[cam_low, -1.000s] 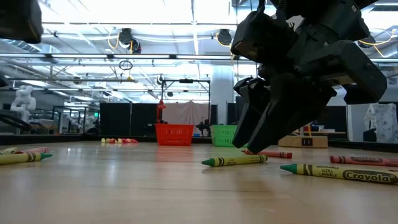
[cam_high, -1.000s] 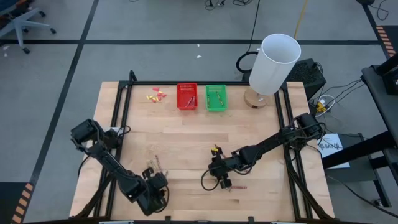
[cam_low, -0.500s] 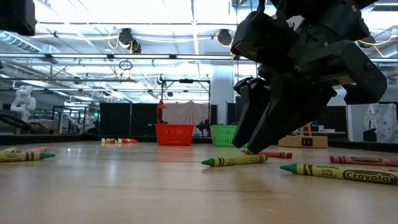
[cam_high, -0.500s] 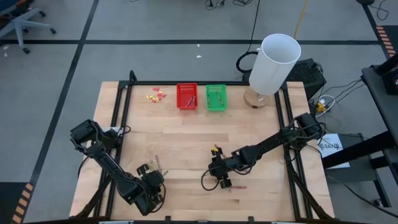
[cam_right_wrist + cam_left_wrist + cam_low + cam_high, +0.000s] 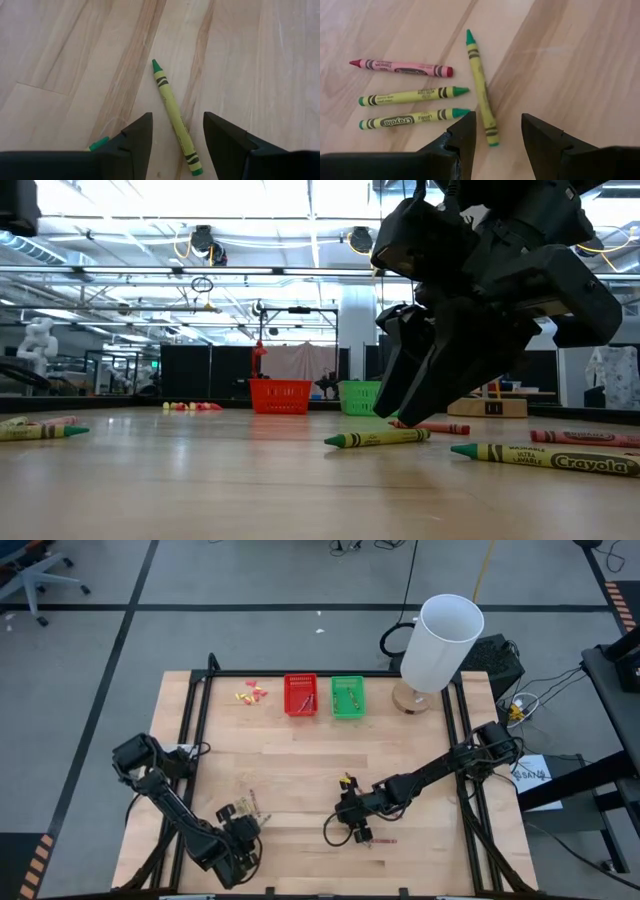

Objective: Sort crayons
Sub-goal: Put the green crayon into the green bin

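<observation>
Several crayons lie flat on the wooden table (image 5: 300, 760). My left gripper (image 5: 497, 135) is open above a cluster near the front left (image 5: 250, 805): one red crayon (image 5: 400, 68), two yellow-green ones (image 5: 412, 95), and a yellow-green crayon (image 5: 481, 87) whose blunt end lies below the gap between the fingers. My right gripper (image 5: 175, 137) is open close above a yellow-green crayon (image 5: 174, 117) at the front middle (image 5: 352, 823). It fills the low view's right (image 5: 470, 330), with crayons around it (image 5: 378, 438).
A red basket (image 5: 300, 695) and a green basket (image 5: 348, 697) stand at the far edge, each with crayons inside. Small yellow and pink scraps (image 5: 252, 693) lie to their left. A tall white cylinder (image 5: 440, 640) stands at the far right corner.
My left gripper has shifted a little toward the table's left edge over the crayon cluster. My right gripper and the crayons have kept still.
</observation>
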Tool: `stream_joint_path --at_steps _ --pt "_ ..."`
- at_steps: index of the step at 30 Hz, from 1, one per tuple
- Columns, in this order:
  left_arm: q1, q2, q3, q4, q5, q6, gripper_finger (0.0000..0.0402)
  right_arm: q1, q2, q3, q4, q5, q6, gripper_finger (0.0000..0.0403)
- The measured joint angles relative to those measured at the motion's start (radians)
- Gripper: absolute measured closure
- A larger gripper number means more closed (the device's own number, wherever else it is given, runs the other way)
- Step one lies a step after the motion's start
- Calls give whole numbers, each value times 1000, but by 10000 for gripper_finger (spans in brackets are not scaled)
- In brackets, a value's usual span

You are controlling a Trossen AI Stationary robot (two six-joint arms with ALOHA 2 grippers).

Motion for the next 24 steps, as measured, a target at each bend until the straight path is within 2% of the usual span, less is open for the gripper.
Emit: stream_joint_path --at_steps 13,20,24 --pt "-10 82 2 58 -83 69 247 0 0 0 0 0 -2 243" --pt "-18 95 -2 50 -199 -12 249 0 0 0 0 0 0 243" --pt "-16 95 -19 56 -239 -62 270 0 0 0 0 0 3 243"
